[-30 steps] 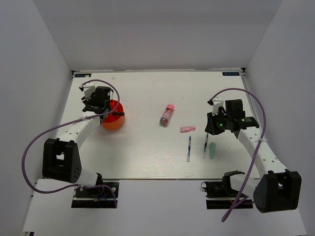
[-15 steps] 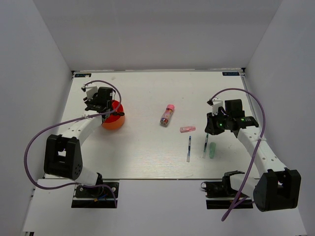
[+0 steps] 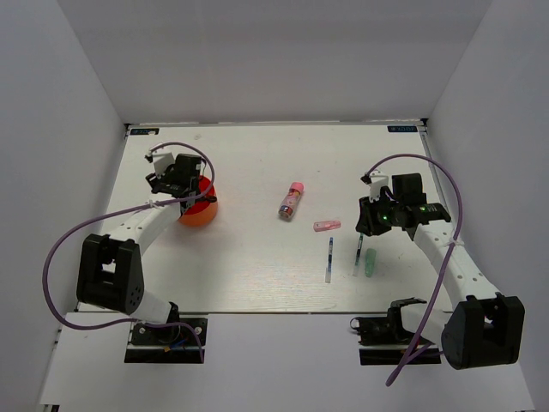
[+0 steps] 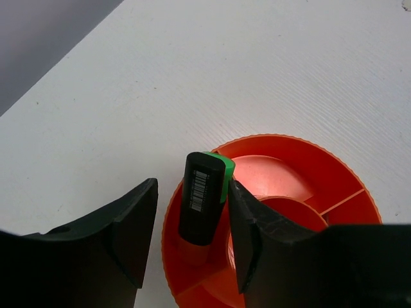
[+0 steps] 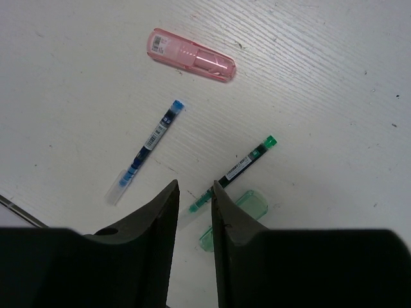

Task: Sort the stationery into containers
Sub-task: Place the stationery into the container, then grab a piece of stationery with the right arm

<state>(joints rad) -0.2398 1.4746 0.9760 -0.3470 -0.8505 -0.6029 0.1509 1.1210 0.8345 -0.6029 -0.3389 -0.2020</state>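
Note:
The red-orange container [image 4: 302,144] sits at the left of the table [image 3: 199,213]. A black highlighter with a green cap [image 4: 202,196] stands in its outer compartment. My left gripper [image 4: 192,191] is open around the highlighter, with a clear gap on the left side; the right finger is close against the cap. My right gripper [image 5: 195,186] hovers over the green pen [image 5: 241,168], open by a narrow gap and holding nothing. A blue pen [image 5: 149,144], a pink eraser [image 5: 191,55] and a pale-green cap [image 5: 247,208] lie around it.
A pink-capped glue stick [image 3: 292,200] lies mid-table, apart from both arms. In the top view the eraser [image 3: 327,226], blue pen [image 3: 329,259], green pen [image 3: 358,254] and cap [image 3: 371,262] cluster just left of my right gripper [image 3: 367,225]. White walls enclose the table.
The left jaws have widened and let go of the highlighter, which now stands in the container. The right jaws have opened a little over the green pen.

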